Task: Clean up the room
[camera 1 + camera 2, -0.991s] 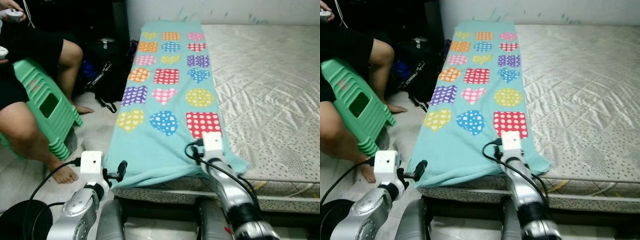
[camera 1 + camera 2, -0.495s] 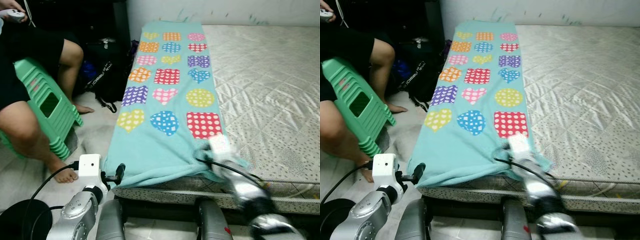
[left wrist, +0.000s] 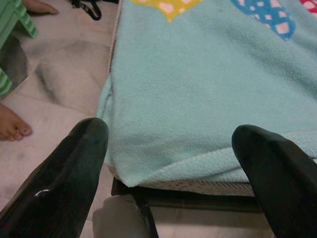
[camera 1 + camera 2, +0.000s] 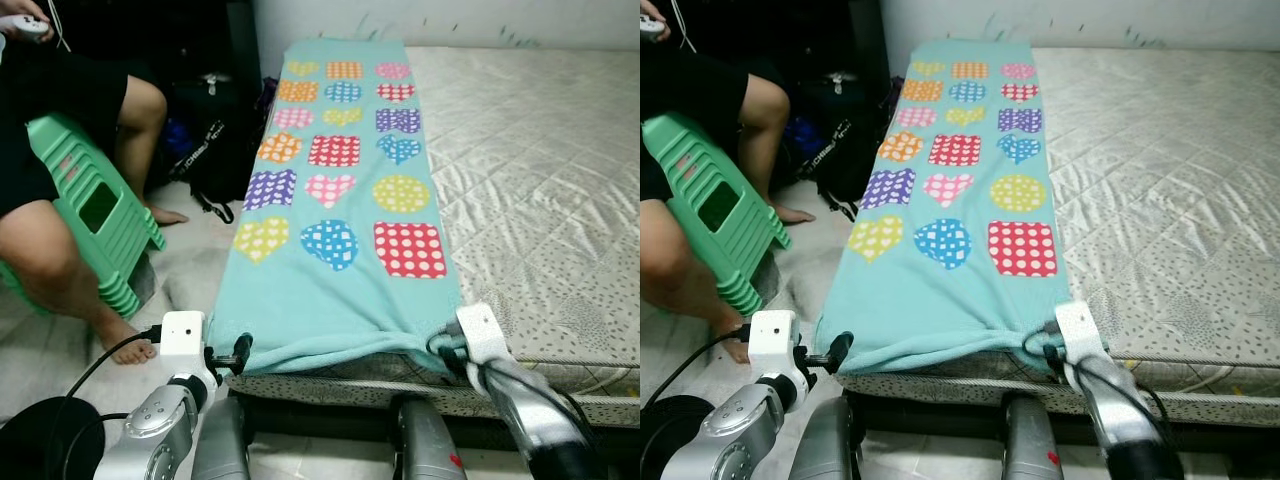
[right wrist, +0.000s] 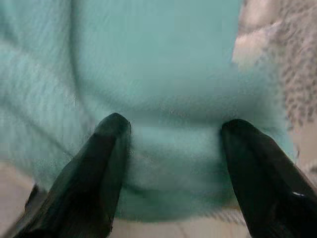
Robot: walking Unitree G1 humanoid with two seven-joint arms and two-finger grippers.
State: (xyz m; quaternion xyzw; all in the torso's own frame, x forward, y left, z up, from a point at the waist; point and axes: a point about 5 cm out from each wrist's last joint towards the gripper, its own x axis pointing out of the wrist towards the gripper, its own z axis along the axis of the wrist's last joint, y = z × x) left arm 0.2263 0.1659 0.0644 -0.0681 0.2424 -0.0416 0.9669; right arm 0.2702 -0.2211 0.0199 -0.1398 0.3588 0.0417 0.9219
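The right gripper (image 5: pixel 171 163) has swung off the teal fleece blanket with dotted patches (image 4: pixel 335 200) to its near right corner, fingers spread around the hem. The left gripper (image 3: pixel 171 158) gapes at the near left corner; the blanket runs lengthwise away up the mattress's (image 4: pixel 540 170) left edge.

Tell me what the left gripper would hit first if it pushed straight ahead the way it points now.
Most likely the near left corner of the teal blanket, draped over the mattress edge. The left gripper is open and faces it; depth is uncertain.

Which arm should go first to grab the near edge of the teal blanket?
Likely the right. The right gripper has open fingers straddling the teal blanket hem at its near right corner. The left gripper is open too, short of the left corner.
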